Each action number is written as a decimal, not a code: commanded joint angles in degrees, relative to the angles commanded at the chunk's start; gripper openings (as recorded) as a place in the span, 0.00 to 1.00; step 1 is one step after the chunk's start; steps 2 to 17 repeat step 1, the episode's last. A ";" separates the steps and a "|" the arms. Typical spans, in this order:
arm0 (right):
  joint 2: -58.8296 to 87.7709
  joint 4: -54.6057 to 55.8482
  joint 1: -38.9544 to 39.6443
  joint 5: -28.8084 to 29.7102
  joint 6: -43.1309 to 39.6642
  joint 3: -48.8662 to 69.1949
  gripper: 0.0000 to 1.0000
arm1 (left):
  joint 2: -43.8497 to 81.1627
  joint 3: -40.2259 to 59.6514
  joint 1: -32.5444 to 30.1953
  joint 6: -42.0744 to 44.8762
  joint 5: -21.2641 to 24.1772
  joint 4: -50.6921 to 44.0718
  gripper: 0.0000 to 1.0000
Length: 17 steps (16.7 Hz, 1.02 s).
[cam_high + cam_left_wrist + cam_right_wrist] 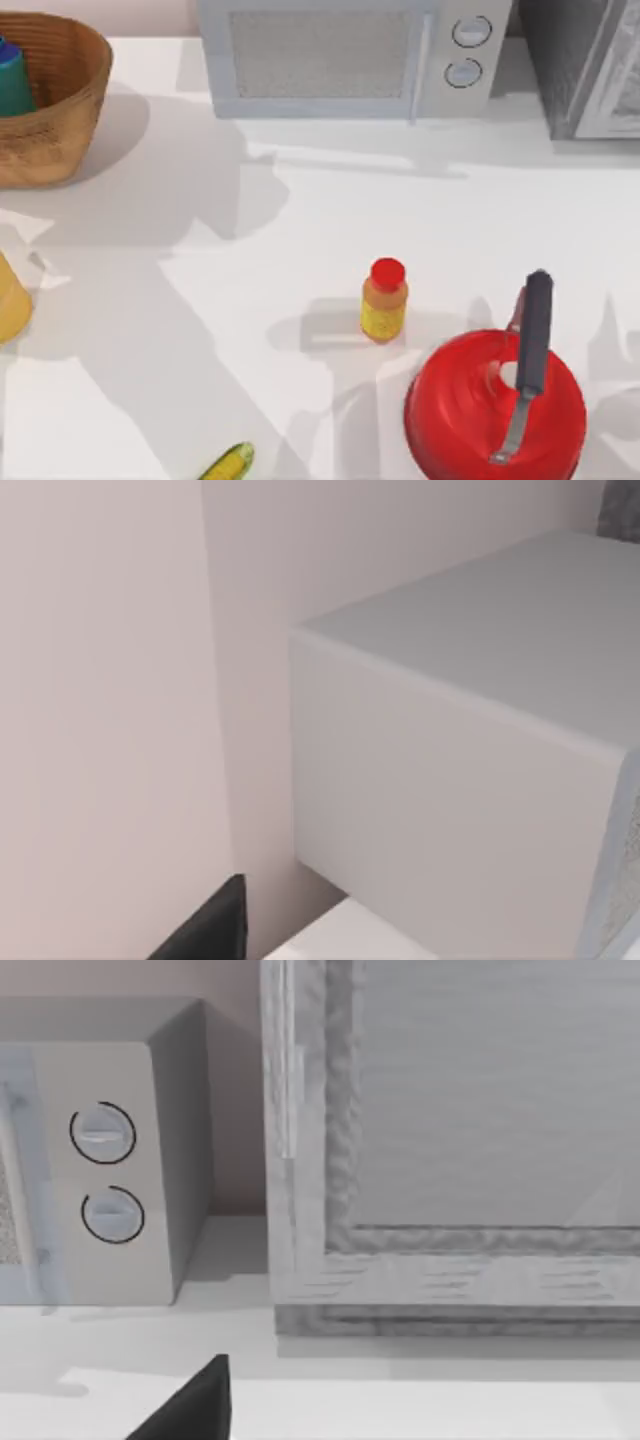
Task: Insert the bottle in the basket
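Already stowed: the bottle [12, 80] stands inside the basket [60, 130], upper left of the top view, against its far-left wall, so the insertion looks complete. Left tool [215, 930] and right tool [195, 1405]: finger state cannot be told.

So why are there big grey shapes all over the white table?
Top view: those are shadows; broad soft ones cross the table, and the small yellow bottle and the red pan each throw one leftward. Right wrist view: the microwave darkens the wall beside it.
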 joint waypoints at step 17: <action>0.00 0.00 0.00 0.00 0.00 0.00 1.00 | 0.00 0.00 0.00 0.00 0.00 0.00 1.00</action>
